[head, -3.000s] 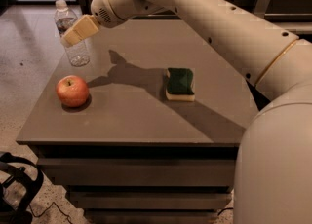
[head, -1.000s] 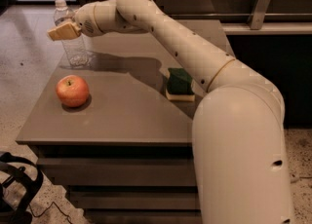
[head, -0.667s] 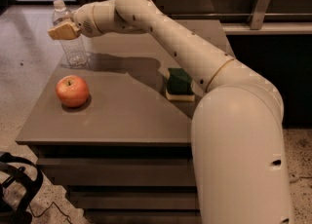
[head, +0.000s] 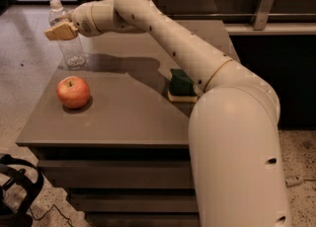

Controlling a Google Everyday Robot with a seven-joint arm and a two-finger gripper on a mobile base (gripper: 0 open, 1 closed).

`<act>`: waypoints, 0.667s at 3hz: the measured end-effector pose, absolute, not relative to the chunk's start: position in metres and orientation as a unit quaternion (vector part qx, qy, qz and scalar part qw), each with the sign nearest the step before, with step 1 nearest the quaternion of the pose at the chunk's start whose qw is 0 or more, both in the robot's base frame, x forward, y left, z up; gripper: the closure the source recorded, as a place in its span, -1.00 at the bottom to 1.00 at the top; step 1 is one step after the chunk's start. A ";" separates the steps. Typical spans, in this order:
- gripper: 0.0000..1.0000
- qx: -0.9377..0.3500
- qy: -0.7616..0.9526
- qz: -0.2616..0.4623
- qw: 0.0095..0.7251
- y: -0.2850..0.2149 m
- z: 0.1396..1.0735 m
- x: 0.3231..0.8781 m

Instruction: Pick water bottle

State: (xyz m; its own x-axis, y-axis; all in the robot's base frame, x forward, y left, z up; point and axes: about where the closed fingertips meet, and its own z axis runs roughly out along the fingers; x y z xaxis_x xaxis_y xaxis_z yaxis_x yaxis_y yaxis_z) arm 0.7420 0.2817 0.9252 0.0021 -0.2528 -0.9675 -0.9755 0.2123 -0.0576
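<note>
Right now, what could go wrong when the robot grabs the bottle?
1. The bottle stands near the far left corner of the table, and the gripper is up by its top part, so a push might tip it off the edge.
2. If it falls forward, it could hit the apple and roll it toward the front edge.

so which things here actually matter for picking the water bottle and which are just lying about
Part of the job:
- water bottle, upright at the far left corner of the table
- gripper, up against the bottle's upper part, just below the cap

Just lying about:
- apple, left side, nearer the front
- green sponge, mid-table, well away from the bottle
</note>
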 end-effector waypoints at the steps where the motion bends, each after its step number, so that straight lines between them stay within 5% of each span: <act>1: 1.00 -0.522 0.581 0.362 0.509 0.275 0.955 0.734; 2: 1.00 -0.529 0.564 0.345 0.532 0.260 0.989 0.726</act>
State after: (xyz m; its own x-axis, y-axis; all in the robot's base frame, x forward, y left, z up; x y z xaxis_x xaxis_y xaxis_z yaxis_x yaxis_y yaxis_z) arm 0.7261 0.2598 0.9890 0.1254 -0.2306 -0.9649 -0.9638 0.2024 -0.1736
